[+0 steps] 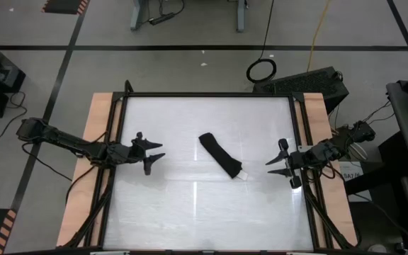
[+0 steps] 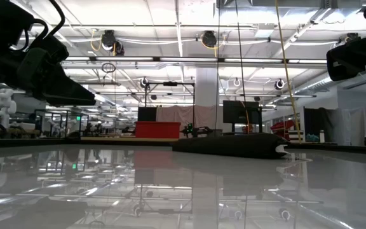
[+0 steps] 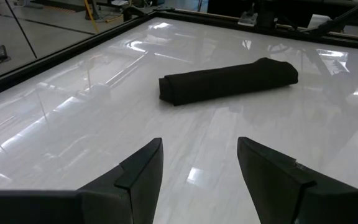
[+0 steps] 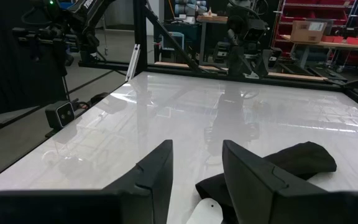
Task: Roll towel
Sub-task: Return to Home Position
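The black towel (image 1: 220, 154) lies rolled up as a long bundle in the middle of the white tabletop, slanting from far left to near right, with its white tag (image 1: 245, 176) at the near right end. It also shows in the left wrist view (image 3: 229, 81), the right wrist view (image 4: 278, 165) and the low view (image 2: 230, 145). My left gripper (image 1: 156, 154) is open and empty to the towel's left. My right gripper (image 1: 275, 164) is open and empty to the towel's right, near the tag (image 4: 205, 211).
The white tabletop (image 1: 190, 212) has a black frame and wooden side strips (image 1: 98, 127). Bare tabletop lies around the towel on all sides.
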